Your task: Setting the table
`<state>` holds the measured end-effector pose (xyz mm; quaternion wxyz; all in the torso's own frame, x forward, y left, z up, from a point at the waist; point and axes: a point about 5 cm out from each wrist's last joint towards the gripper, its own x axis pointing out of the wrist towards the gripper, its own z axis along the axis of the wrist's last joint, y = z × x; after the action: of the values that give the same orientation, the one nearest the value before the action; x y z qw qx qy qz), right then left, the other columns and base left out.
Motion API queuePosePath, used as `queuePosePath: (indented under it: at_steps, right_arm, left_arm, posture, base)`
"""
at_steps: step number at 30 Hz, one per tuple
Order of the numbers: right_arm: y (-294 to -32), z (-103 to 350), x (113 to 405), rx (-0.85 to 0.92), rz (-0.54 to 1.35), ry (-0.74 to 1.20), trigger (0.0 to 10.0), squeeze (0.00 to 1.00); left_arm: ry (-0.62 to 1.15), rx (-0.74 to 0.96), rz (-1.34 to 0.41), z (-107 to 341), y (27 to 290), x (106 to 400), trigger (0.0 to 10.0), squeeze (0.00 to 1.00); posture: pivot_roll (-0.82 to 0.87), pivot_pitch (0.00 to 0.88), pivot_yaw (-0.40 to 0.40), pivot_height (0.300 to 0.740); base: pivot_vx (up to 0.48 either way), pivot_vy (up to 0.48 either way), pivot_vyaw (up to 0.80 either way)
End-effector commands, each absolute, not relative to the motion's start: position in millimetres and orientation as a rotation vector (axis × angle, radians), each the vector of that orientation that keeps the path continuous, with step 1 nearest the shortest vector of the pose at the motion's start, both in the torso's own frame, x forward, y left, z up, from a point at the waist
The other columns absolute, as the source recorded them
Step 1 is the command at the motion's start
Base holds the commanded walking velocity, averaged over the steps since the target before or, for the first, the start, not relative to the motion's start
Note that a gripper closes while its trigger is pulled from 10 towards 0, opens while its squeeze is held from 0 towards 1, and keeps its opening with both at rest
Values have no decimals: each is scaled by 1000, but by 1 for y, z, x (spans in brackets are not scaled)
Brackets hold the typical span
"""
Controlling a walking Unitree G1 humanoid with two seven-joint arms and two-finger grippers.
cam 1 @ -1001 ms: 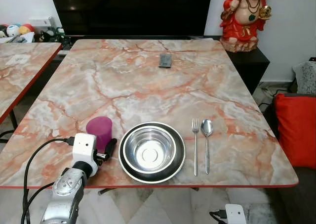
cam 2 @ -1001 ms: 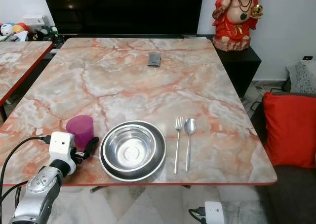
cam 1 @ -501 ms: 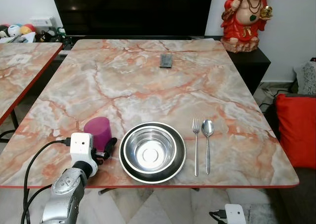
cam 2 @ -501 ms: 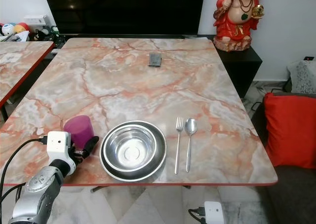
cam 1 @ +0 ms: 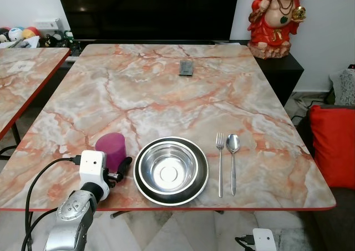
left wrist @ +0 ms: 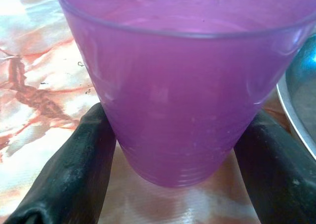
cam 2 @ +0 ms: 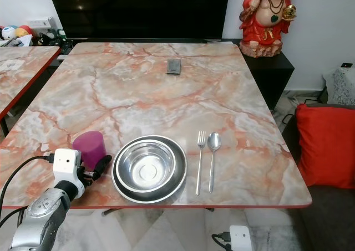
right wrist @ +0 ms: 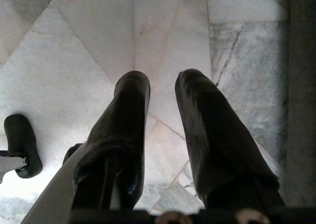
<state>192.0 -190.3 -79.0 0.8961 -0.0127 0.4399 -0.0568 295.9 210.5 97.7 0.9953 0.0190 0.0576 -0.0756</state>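
A marble table (cam 1: 166,90) stands before the robot, with a place setting along its near edge. A steel bowl (cam 1: 168,167) sits inside a dark-rimmed plate (cam 1: 201,183) at the middle of that edge. Just right of the plate lie a fork (cam 1: 219,162) and a spoon (cam 1: 233,158), side by side and apart, heads pointing to the far side.

Left of the plate stands a purple cup (cam 1: 111,149), upright on the table, close to the plate but not touching it. The left gripper (left wrist: 173,150) reaches over the near edge with its two black fingers (left wrist: 69,169) set on either side of the cup's base. In the left wrist view both fingers lie against the cup's lower wall, so the jaws are closed on the cup, which rests on the table.

The right gripper (right wrist: 163,93) hangs over the pale tiled floor (right wrist: 64,61), its fingers slightly parted with nothing between them.

Far across the table lies a small dark flat object (cam 1: 186,67). Beyond the table is a dark TV (cam 1: 150,10), and a red statue (cam 1: 274,18) stands on a dark cabinet at the far right. A red cushion (cam 1: 333,146) is at the right, and a second marble table (cam 1: 25,76) at the left.
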Motion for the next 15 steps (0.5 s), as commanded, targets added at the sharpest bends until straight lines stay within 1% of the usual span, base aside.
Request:
queuePosePath:
  at_steps: [1, 2, 3, 4, 5, 6, 7, 15]
  right_arm:
    - [-190, -79, 192, -27, -119, 921, 10000, 0]
    - [-190, -79, 192, -27, -119, 921, 10000, 0]
    - [-190, -79, 192, -27, -119, 921, 10000, 0]
    - [-190, -79, 192, -28, -118, 921, 10000, 0]
    - [-190, -79, 192, -28, -118, 921, 10000, 0]
    - [-190, -79, 192, -27, -118, 921, 10000, 0]
    - [-190, -79, 192, -28, -118, 921, 10000, 0]
    - [-190, -79, 192, -27, -118, 920, 10000, 0]
  left_arm:
    - [230, 38, -160, 76, 210, 287, 10000, 165]
    - [230, 39, -160, 76, 210, 287, 10000, 165]
    - [231, 39, -160, 76, 210, 287, 10000, 196]
    - [231, 39, -161, 76, 210, 287, 10000, 251]
    - [232, 39, -161, 76, 210, 287, 10000, 498]
    - [232, 40, -161, 76, 210, 286, 10000, 498]
    - [233, 42, -161, 76, 210, 286, 10000, 600]
    - [231, 48, -159, 76, 210, 286, 10000, 608]
  posture:
    - [-26, 97, -5, 740]
    - [-25, 98, -6, 740]
    - [-25, 98, -6, 740]
    - [-25, 98, -6, 740]
    - [-25, 98, -6, 740]
    - [-25, 98, -6, 740]
    - [-25, 98, -6, 740]
    - [-23, 101, -6, 740]
  base:
    - [0, 0, 0]
    - [0, 0, 0]
    - [0, 0, 0]
    - [0, 0, 0]
    - [0, 0, 0]
    - [0, 0, 0]
    - [0, 0, 0]
    - [0, 0, 0]
